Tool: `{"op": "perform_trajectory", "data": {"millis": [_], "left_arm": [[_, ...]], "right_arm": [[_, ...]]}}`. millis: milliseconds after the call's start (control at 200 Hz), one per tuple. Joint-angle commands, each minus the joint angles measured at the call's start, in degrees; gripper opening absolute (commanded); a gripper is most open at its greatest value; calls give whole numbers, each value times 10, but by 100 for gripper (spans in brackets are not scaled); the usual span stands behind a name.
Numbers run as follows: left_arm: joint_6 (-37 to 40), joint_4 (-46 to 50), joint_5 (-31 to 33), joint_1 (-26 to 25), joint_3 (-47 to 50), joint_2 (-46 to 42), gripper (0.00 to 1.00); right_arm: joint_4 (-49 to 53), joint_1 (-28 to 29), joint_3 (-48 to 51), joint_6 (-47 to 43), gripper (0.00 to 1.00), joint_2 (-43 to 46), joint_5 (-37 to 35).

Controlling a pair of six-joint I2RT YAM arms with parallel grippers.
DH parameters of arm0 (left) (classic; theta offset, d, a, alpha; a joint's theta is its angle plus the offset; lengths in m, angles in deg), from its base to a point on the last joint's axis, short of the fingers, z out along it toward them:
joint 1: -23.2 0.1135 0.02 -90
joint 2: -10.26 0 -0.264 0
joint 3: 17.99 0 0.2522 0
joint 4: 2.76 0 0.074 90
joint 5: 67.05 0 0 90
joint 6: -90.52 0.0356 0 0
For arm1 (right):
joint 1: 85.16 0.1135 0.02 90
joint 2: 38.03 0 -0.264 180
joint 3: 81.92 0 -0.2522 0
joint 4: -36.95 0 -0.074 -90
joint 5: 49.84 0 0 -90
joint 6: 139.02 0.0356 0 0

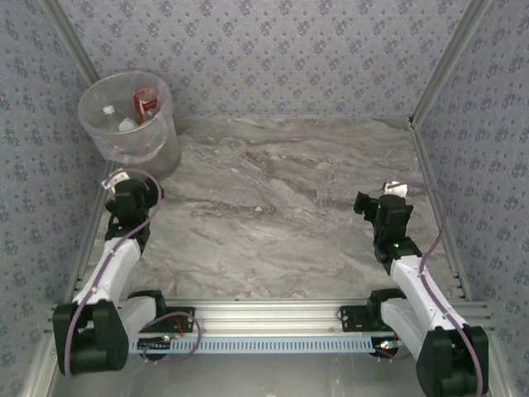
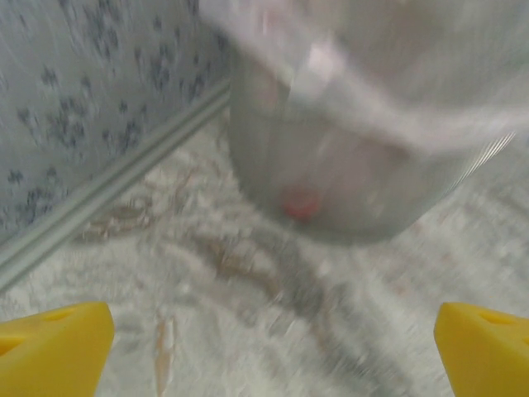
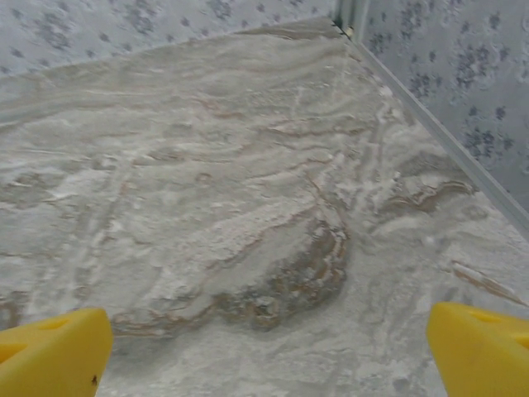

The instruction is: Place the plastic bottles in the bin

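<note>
The bin (image 1: pixel 128 124), round and translucent with a clear liner, stands at the table's far left corner. Inside it lie plastic bottles: one with a red label (image 1: pixel 146 102) and a clear one with a white cap (image 1: pixel 110 111). My left gripper (image 1: pixel 132 188) hovers just in front of the bin, open and holding nothing. In the left wrist view the bin's wall (image 2: pixel 355 149) looms close and blurred, a red spot (image 2: pixel 299 203) showing through it, and the yellow fingertips (image 2: pixel 54 347) stand wide apart. My right gripper (image 1: pixel 374 207) is open over bare marble at the right, with its fingertips (image 3: pixel 483 347) spread.
The marble table (image 1: pixel 281 207) is walled by patterned panels on the left, back and right, with metal rails (image 1: pixel 430 91) at the corners. The right wall and far corner post (image 3: pixel 351 16) lie ahead of the right gripper. Both arm bases sit on the near rail (image 1: pixel 264 318).
</note>
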Motion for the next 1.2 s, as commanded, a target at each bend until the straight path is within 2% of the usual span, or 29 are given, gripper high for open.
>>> {"op": "perform_trajectory", "data": {"millis": [0, 75, 145, 230, 375, 415, 485, 525, 575, 595, 655, 695, 825, 1039, 1089, 1194], "left_arm": [[62, -99, -36, 3, -5, 54, 99], [85, -136, -52, 2, 7, 97, 100], [112, -218, -71, 2, 32, 126, 99], [146, -253, -95, 1, 32, 147, 99], [188, -280, -197, 5, 39, 165, 99], [199, -325, -220, 5, 66, 172, 100], [207, -461, -230, 1, 127, 209, 99], [206, -537, -219, -1, 150, 242, 99], [200, -585, -181, -9, 153, 276, 99], [198, -579, -160, -15, 146, 279, 99], [185, -470, -87, -26, 103, 263, 99], [173, -453, -35, -31, 83, 278, 99], [172, -438, -29, -35, 81, 272, 100], [172, -440, -31, -34, 82, 272, 99], [172, -440, -31, -34, 82, 272, 99], [172, -440, -31, -34, 82, 273, 100]], "right_arm": [[-49, -13, 10, -27, 100, -16, 18], [-66, -15, 18, -36, 100, -21, 21], [-82, -17, 25, -44, 100, -26, 23], [-89, -18, 28, -51, 100, -30, 28], [-101, -24, 33, -55, 100, -42, 35], [-106, -25, 33, -55, 100, -46, 38], [-118, -26, 34, -54, 100, -57, 40], [-124, -27, 33, -54, 100, -65, 40], [-132, -26, 33, -54, 100, -75, 41], [-136, -26, 33, -54, 100, -79, 39], [-159, -27, 36, -57, 100, -95, 36], [-176, -28, 39, -61, 100, -111, 31], [-247, -28, 37, -90, 100, -185, 19], [-359, -32, -1, -123, 100, -299, 76], [-350, -34, -14, -121, 100, -318, 77], [-422, -37, 16, -131, 100, -346, 111]]}}
